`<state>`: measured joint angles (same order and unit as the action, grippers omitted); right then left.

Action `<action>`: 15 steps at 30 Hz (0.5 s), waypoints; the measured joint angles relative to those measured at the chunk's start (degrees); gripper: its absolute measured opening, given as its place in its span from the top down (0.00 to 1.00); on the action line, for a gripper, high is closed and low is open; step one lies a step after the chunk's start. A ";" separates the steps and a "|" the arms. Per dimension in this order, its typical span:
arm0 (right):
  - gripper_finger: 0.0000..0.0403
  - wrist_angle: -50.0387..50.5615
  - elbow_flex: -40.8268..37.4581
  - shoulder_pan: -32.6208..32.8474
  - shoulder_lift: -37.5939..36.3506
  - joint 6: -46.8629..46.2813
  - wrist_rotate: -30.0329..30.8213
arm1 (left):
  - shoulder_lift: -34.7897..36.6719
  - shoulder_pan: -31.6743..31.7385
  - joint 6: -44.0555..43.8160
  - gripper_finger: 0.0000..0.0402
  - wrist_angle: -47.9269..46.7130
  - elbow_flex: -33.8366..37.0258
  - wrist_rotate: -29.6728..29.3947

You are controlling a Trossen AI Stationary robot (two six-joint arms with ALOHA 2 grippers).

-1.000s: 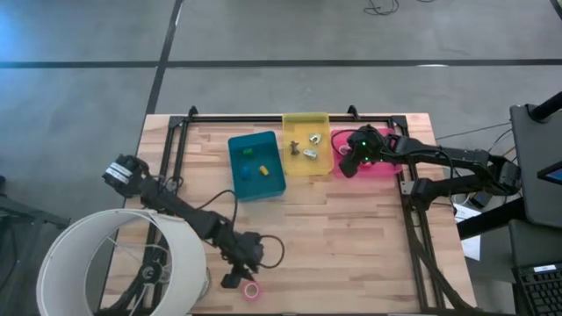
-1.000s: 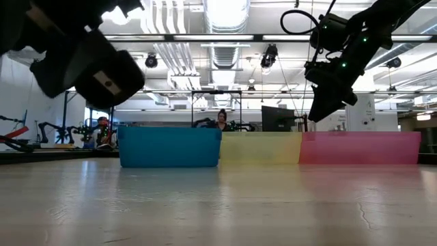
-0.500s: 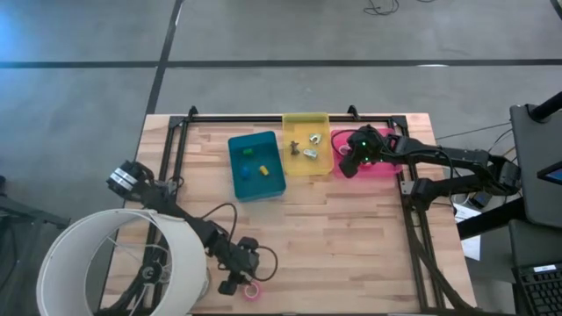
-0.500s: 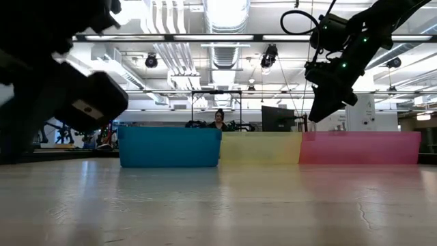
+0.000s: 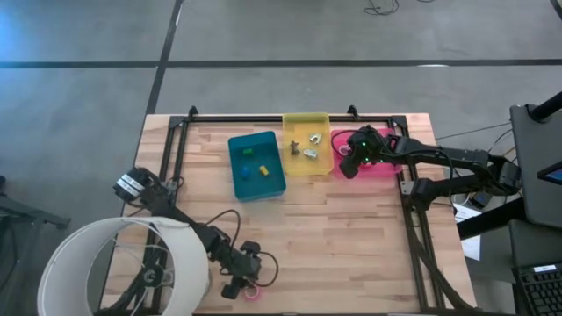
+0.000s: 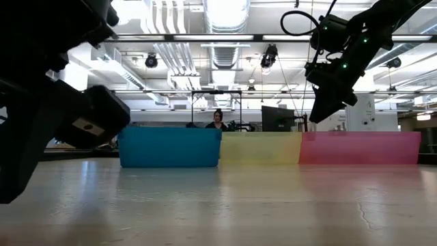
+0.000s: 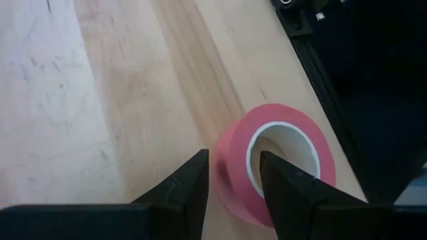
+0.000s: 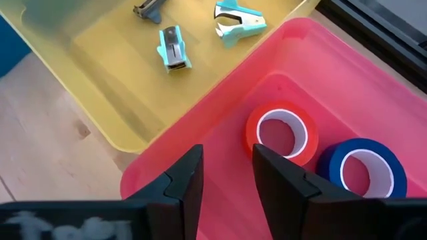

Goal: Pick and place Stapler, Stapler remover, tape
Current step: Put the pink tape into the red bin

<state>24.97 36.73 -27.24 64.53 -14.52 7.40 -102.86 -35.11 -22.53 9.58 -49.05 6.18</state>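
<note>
From above, the left gripper (image 5: 237, 285) sits low at the near edge of the wooden tabletop (image 5: 351, 237), with a pink tape roll (image 5: 252, 291) just beside its tip. The right gripper (image 5: 349, 164) hangs over the pink bin (image 5: 386, 167) at the far side, well apart from that roll, so the left arm is clearly the nearer one. A blue bin (image 5: 272, 180) and a yellow bin (image 5: 294, 162) stand beside the pink one, and a white lamp shade (image 5: 105, 263) covers the near left corner.

At tabletop height, the three bins line up across the far edge, with an open workshop and a seated person (image 6: 218, 119) behind them.

The left wrist view shows the fingers apart, one on each side of the roll's near wall; the roll lies flat, its open centre facing up.

The right wrist view shows that gripper's fingers apart and empty above the pink bin, where a red roll (image 8: 280, 133) and a blue roll (image 8: 363, 167) already lie. Small staple removers (image 8: 239, 23) rest in the yellow bin.
</note>
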 joint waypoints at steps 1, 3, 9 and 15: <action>0.69 0.00 0.00 0.00 0.00 0.04 0.00 | -0.01 0.00 1.06 0.66 -0.12 -0.02 -0.48; 0.69 -0.02 0.00 0.00 0.00 0.00 0.02 | -0.01 0.07 2.83 0.66 -0.24 -0.01 -1.09; 0.67 -0.02 0.00 0.00 0.00 0.00 0.02 | 0.06 0.17 4.22 0.70 -0.71 -0.01 -1.62; 0.68 -0.03 0.00 0.00 0.00 0.00 0.00 | 0.15 0.39 4.64 0.86 -1.37 0.08 -1.90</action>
<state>24.94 36.73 -27.24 64.53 -14.52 7.40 -102.71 -34.72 -17.89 8.21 -48.97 4.28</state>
